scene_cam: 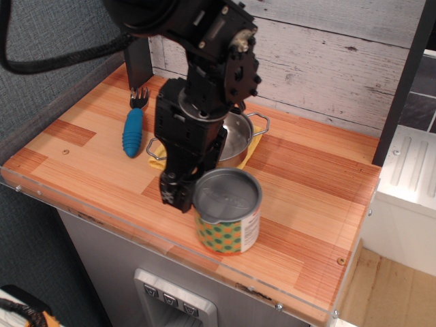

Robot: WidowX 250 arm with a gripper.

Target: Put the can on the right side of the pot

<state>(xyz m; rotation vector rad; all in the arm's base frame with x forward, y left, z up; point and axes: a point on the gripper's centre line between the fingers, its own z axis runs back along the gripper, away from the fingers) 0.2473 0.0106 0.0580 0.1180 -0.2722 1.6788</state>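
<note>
The can (pixel 228 212), with its grey lid and green-orange patterned label, is near the table's front edge, in front of the pot and slightly to its right. My black gripper (pixel 197 194) is shut on the can from the left and behind; one finger (pixel 174 191) shows beside it and the other is hidden. I cannot tell whether the can's base touches the table. The shiny steel pot (pixel 235 136) stands behind the arm, partly hidden by it, with a wire handle (pixel 260 121) showing on each side.
A yellow cloth (pixel 253 148) lies under the pot. A fork with a blue handle (pixel 133 131) lies at the left. The wooden table (pixel 306 197) has a clear plastic lip along its front edge. A plank wall stands behind.
</note>
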